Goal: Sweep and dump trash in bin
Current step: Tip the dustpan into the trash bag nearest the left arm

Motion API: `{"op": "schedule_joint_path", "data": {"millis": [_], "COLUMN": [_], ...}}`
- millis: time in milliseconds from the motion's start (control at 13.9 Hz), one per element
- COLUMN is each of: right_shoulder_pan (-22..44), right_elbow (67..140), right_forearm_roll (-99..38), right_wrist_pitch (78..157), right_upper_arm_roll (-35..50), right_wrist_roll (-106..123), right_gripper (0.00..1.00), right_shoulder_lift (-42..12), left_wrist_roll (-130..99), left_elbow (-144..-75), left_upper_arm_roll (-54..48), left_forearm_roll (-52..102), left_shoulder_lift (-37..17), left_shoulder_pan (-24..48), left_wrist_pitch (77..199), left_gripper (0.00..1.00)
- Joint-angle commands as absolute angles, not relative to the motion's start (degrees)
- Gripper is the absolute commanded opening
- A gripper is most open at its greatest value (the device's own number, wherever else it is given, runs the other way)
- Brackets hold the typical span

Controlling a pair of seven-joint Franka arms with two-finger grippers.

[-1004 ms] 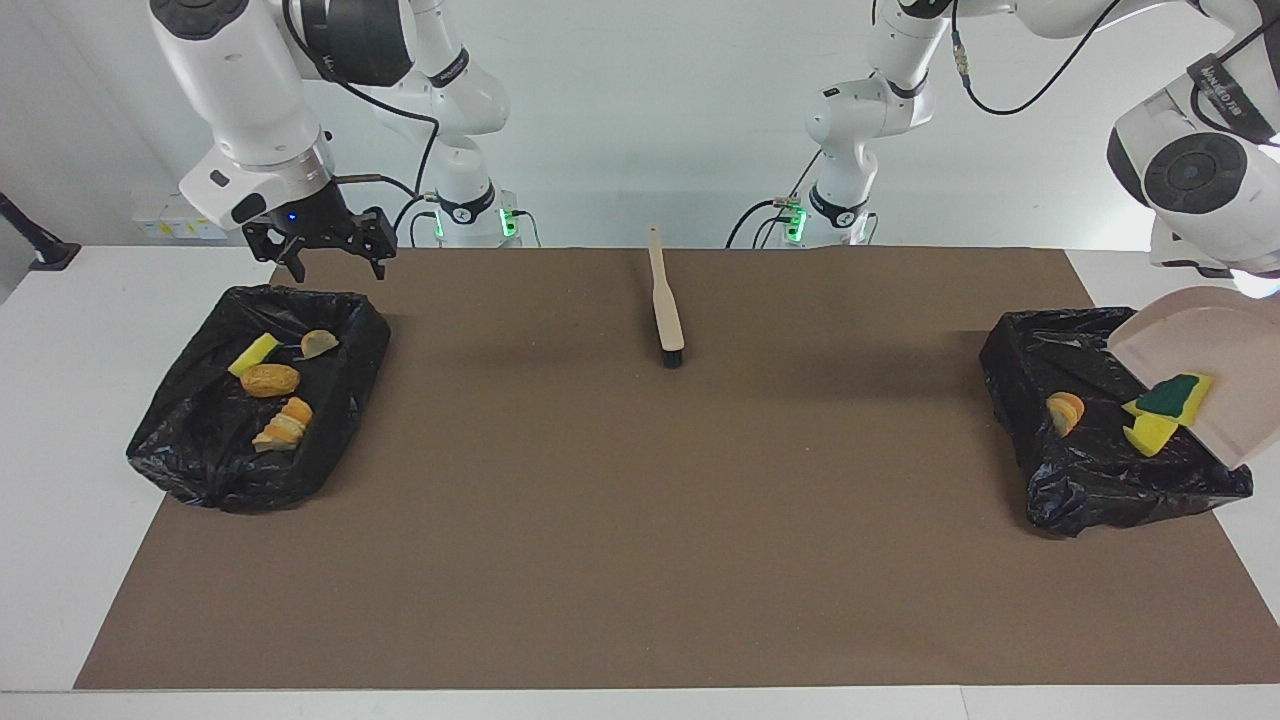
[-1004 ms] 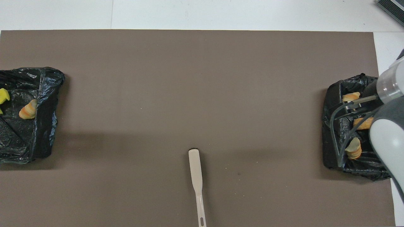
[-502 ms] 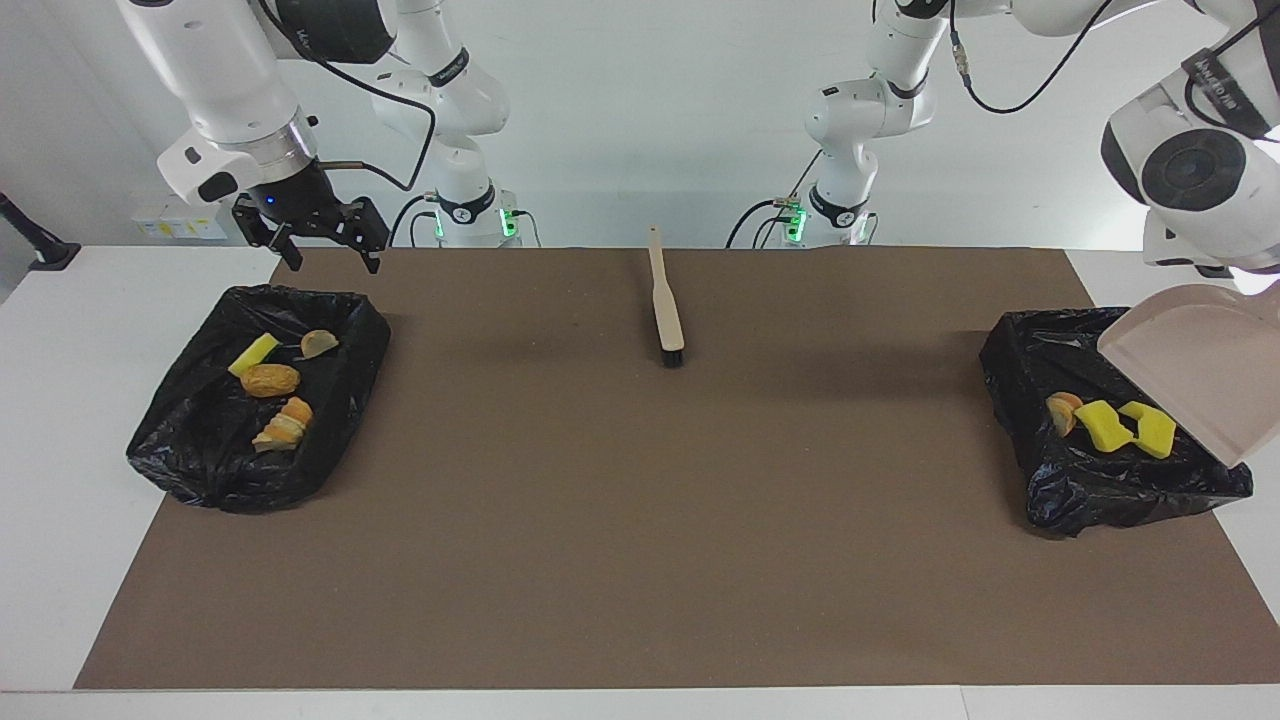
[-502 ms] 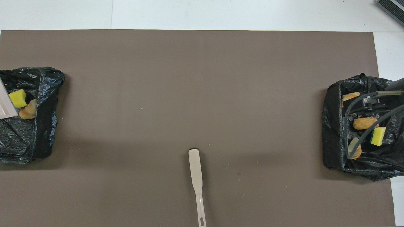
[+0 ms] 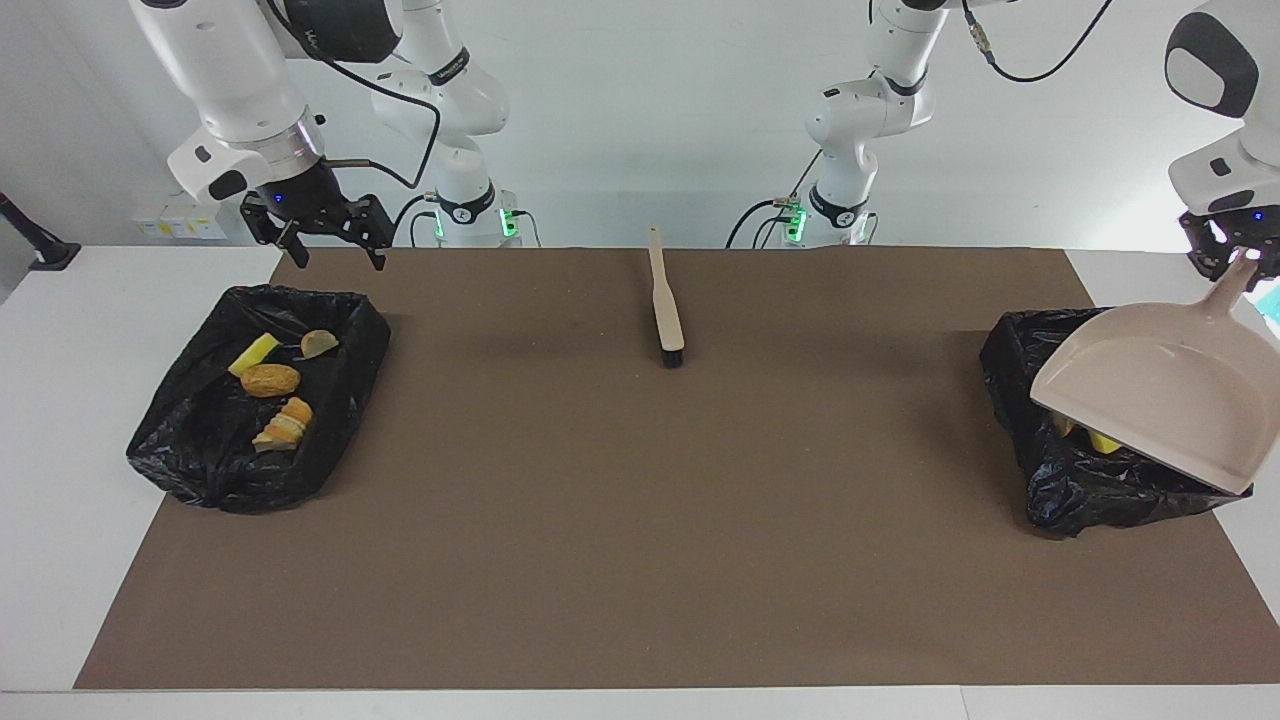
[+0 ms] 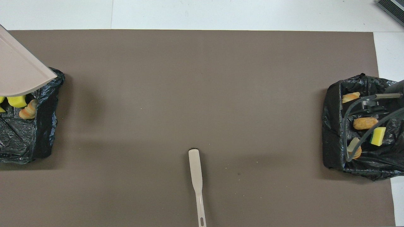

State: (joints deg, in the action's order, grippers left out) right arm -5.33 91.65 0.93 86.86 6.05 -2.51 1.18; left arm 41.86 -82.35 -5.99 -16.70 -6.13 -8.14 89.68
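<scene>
— Swung up and levelled since a second ago: beige dustpan (image 5: 1150, 400), with the yellow sponge pieces (image 6: 16, 101) dropped off it.
— Nearest the robots?
— Brush (image 5: 665, 310) lying mid-desk on the brown mat (image 5: 640, 560). Right jaws spread wide, up over the right-end bin (image 5: 345, 395).
— And the trash?
— Lying in both black-lined bins. Sponge pieces and a bread chunk (image 6: 28, 110) in the left-end bin (image 6: 47, 126), under the dustpan. Left jaws pinching the dustpan's handle.
</scene>
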Motion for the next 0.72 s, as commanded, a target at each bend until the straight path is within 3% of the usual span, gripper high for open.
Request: {"op": "schedule_joint_path", "data": {"millis": [0,645], "right_shoulder_pan": [-5.7,-5.8], "right_elbow": [93.2,93.2], "right_forearm_roll": [-0.4,-0.4], "right_wrist_pitch": [88.9,88.9], "right_upper_arm_roll": [6.2,6.2], "right_wrist_roll": [-3.3,-3.3], "right_gripper": [1.0,1.0], "right_shoulder_lift": [2.2,2.2], "left_wrist_roll": [29.4,-1.2], "left_elbow": [-85.3,-91.1], "left_upper_arm_roll": [-5.8,-5.9], "left_forearm_roll": [-11.5,-2.6], "left_shoulder_lift": [-4.9,-8.0], "left_shoulder_pan": [-2.0,17.9], "left_wrist_pitch": [87.1,95.8], "left_gripper": [0.0,0.0]}}
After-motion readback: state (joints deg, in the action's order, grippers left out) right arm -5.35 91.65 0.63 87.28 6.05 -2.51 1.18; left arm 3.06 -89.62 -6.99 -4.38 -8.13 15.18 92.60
